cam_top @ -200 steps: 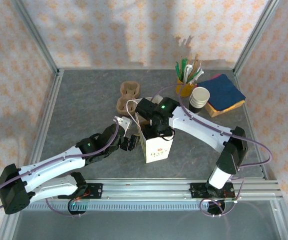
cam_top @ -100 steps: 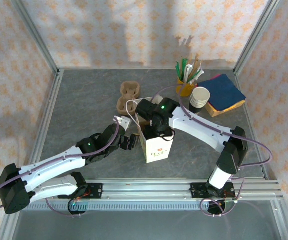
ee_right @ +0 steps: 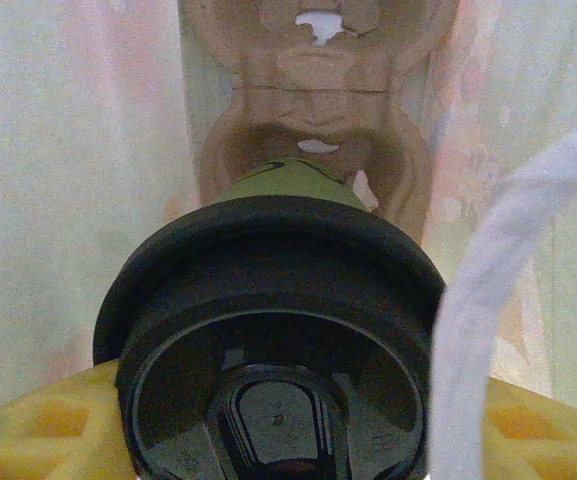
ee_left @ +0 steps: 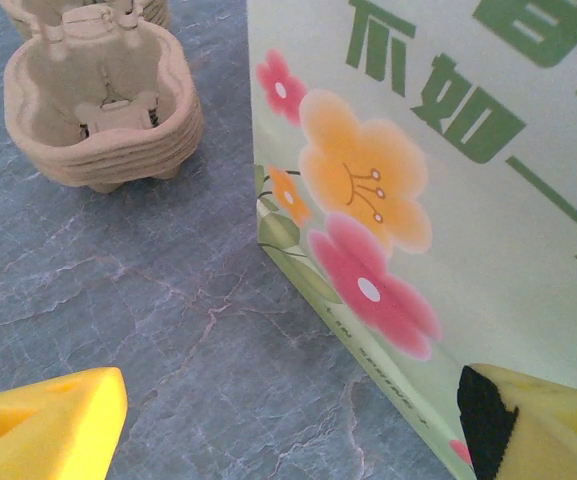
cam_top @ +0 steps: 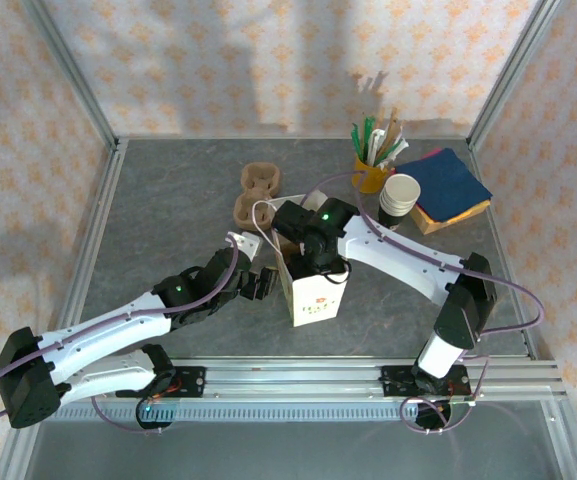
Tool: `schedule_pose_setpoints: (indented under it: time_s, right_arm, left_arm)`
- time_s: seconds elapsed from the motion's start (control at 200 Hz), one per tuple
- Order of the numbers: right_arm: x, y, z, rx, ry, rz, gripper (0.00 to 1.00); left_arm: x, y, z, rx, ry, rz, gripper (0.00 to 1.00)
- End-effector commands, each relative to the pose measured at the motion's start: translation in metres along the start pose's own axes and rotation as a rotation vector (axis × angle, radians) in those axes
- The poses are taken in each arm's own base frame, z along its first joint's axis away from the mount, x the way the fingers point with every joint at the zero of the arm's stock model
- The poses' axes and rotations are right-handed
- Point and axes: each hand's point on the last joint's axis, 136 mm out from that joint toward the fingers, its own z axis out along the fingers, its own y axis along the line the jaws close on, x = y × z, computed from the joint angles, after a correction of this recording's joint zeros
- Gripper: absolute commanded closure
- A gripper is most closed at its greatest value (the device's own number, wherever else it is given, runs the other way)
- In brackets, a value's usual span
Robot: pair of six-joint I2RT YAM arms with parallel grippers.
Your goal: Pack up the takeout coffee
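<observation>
Nearest, just left of the bag [cam_top: 314,292]: left gripper [cam_top: 258,283], jaws spread wide, nothing between them. In the wrist view its yellow waffle-textured fingers [ee_left: 48,425] sit low. The one w/ a black pad is right by the bag's bottom edge; can't tell if it touches.

The bag is smooth white paper, boxy, upright, printed w/ pink and orange flowers and green lettering. It stands on a grey marbled table [cam_top: 168,200].

Over the bag's open top: right gripper [cam_top: 323,268], reaching down inside, pinching the coffee cup [ee_right: 273,300]. The yellow fingers flank its round, glossy black plastic lid. The cup hangs inside the bag, above a brown molded-pulp tray [ee_right: 318,110] on the bag's floor. A flat white handle strip [ee_right: 498,300] crosses in front.

Beyond the bag: stack of rough pulp trays [cam_top: 258,192]. Further back, right of the bag: stack of white cups [cam_top: 399,195], yellow cup of sticks [cam_top: 371,175], dark blue napkins [cam_top: 450,183].

Vs 1 s ago: right wrist, left arm and bag approx unchanged.
</observation>
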Motion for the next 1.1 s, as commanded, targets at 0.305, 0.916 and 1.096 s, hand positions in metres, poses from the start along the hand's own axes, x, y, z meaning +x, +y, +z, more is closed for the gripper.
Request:
schedule_pose_setpoints:
  time_s: [0.305, 0.916, 1.096]
  right_arm:
    - [0.01, -0.008, 0.002, 0.035, 0.018, -0.026, 0.48]
    - [0.011, -0.013, 0.004, 0.054, 0.016, -0.016, 0.48]
    - [0.011, -0.013, 0.003, 0.052, 0.01, -0.014, 0.48]
  left_arm:
    - [-0.014, 0.005, -0.005, -0.042, -0.036, 0.018, 0.12]
    - [-0.018, 0.008, -0.01, -0.052, -0.059, 0.012, 0.11]
    - [-0.017, 0.008, -0.009, -0.052, -0.056, 0.013, 0.12]
